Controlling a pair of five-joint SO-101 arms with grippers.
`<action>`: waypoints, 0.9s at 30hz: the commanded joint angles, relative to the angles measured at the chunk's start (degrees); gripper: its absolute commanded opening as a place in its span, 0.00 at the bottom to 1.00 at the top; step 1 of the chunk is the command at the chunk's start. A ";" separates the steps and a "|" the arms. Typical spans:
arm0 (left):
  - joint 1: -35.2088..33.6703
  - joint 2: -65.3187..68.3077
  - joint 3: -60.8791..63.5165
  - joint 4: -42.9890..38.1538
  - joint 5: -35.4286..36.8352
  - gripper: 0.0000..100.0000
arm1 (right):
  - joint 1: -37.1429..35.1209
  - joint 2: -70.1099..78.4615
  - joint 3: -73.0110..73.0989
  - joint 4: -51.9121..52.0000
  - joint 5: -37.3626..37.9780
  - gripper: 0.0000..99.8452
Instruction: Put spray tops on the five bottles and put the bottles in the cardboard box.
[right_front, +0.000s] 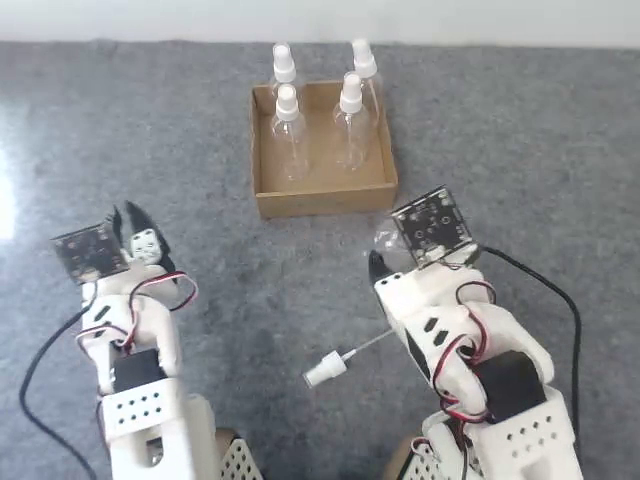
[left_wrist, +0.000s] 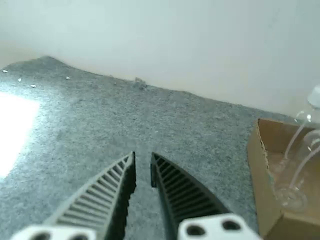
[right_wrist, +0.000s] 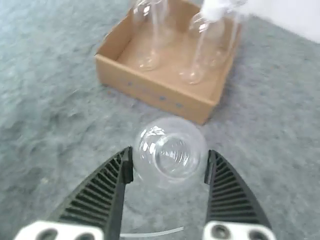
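High view: four capped bottles (right_front: 291, 135) stand in the box (right_front: 325, 200); a spray top (right_front: 326, 369) lies well short of it. Left wrist view: left gripper (left_wrist: 142, 172) empty, jaws barely apart, beside the box. Right wrist view: right gripper (right_wrist: 169, 154) clasps an uncapped bottle (right_wrist: 170, 147) just before the box.

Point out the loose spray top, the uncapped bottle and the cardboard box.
loose spray top (right_front: 325, 370): high view, on its white head.
uncapped bottle (right_wrist: 170, 154): right wrist view, on its open mouth.
cardboard box (right_front: 325, 198): high view, on its near wall.
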 joint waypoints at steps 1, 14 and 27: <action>4.84 -0.79 -6.20 9.58 -4.40 0.05 | 3.03 -1.10 -4.04 -1.98 0.18 0.12; 18.99 -0.44 -23.34 38.42 -13.54 0.05 | 11.74 -1.10 1.14 -10.07 -1.32 0.12; 32.00 -0.26 -23.78 52.66 -24.00 0.15 | 12.35 -1.10 2.99 -12.70 -3.16 0.07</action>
